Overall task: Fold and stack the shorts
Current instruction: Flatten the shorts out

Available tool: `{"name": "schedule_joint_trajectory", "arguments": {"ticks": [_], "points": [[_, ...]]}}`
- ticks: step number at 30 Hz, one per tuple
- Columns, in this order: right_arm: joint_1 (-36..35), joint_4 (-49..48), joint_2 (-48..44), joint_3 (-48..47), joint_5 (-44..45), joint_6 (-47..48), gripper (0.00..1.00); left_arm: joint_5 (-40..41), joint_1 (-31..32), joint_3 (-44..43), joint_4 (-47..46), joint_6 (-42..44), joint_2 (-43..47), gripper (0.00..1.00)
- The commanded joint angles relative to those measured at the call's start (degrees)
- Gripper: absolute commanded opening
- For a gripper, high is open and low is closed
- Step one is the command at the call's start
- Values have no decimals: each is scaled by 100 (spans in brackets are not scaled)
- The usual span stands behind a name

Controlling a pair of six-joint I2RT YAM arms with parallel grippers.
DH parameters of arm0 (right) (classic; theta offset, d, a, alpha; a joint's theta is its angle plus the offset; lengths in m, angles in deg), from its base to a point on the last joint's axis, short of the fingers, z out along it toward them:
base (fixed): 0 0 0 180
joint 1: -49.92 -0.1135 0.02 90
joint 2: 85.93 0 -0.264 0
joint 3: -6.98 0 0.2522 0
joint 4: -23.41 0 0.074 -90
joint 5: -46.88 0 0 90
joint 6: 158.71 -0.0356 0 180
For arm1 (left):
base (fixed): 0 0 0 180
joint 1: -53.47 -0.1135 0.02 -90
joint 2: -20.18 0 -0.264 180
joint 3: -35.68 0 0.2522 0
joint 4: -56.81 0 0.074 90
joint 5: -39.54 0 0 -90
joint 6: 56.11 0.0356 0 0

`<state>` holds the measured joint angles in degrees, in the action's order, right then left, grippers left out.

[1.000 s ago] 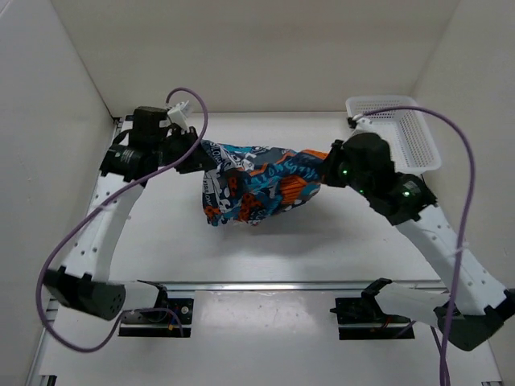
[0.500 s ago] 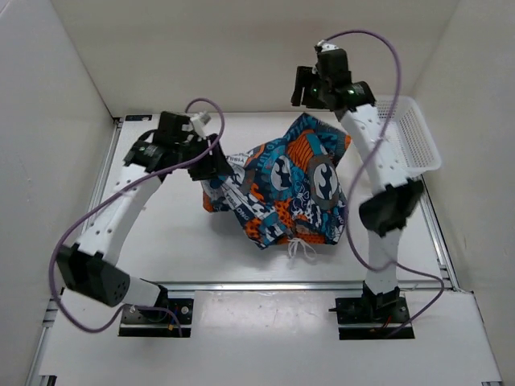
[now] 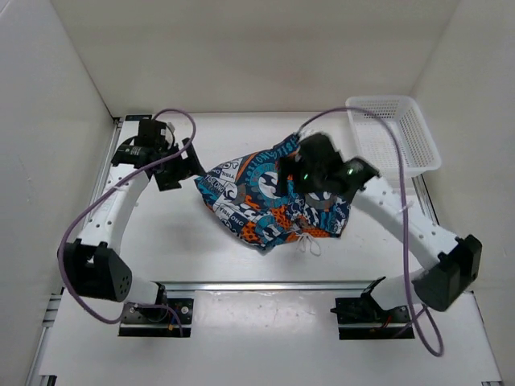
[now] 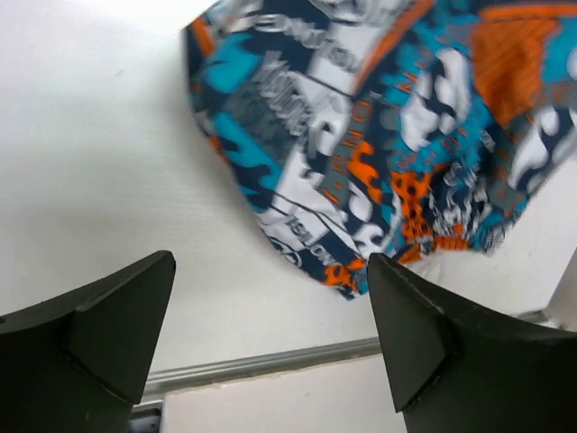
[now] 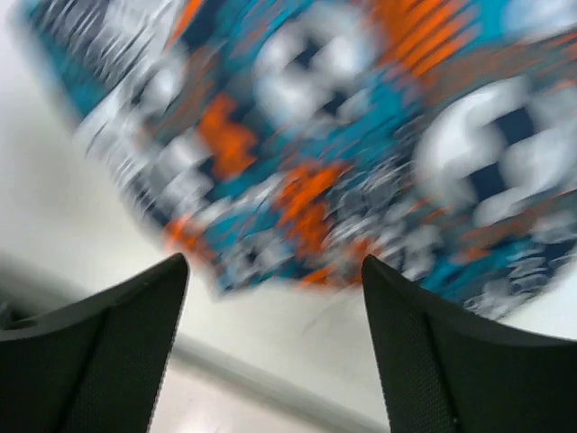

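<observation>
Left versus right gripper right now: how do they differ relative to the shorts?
The left gripper hangs beside the left edge of the shorts, mostly over the table. The right gripper hangs directly above the fabric. The left wrist view is partly blurred, while the right wrist view is more blurred. Both are open and holding nothing.

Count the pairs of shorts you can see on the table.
1. The shorts lie crumpled in the middle of the table; another pair could hide underneath.
</observation>
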<state>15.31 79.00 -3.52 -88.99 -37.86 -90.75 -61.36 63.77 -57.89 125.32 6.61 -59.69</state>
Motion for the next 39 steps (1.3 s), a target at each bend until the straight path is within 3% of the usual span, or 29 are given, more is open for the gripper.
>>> {"name": "schedule_joint_trajectory", "arguments": {"ticks": [1,4,7,15,19,22,23,24,25,27,33,39], "points": [[-1340,-402,-181,1021,159,-457,87,-149,-484,413,-173,-285,-326,100],[-2344,-403,54,1524,519,-914,91,-466,-609,537,-498,-435,-730,100],[-2935,-517,546,1463,835,-969,88,-572,-679,379,-561,-435,-1318,100],[-3175,-517,2198,549,1767,-599,82,-624,-503,-342,-614,-549,-2418,97],[-2947,-517,2692,329,2057,-547,73,-554,-503,-596,-666,-611,-2725,82],[-2771,-579,2973,276,2111,-547,59,-501,-389,-746,-666,-611,-2901,65],[-2770,-579,3035,224,2111,-547,51,-501,-389,-746,-666,-611,-2902,59],[-2631,-579,3035,223,2111,-547,28,-501,-389,-825,-666,-611,-2972,40],[-2630,-579,3035,223,2111,-547,16,-501,-328,-886,-666,-611,-3033,29],[-2472,-579,2852,293,2242,-547,0,-553,-327,-957,-666,-611,-3086,10],[-1822,-517,1867,426,2576,-188,0,-764,-327,-1545,-666,-664,-3087,10],[-680,-131,1199,-794,2876,841,0,-959,-257,-3152,-298,-734,-2780,10]]}}
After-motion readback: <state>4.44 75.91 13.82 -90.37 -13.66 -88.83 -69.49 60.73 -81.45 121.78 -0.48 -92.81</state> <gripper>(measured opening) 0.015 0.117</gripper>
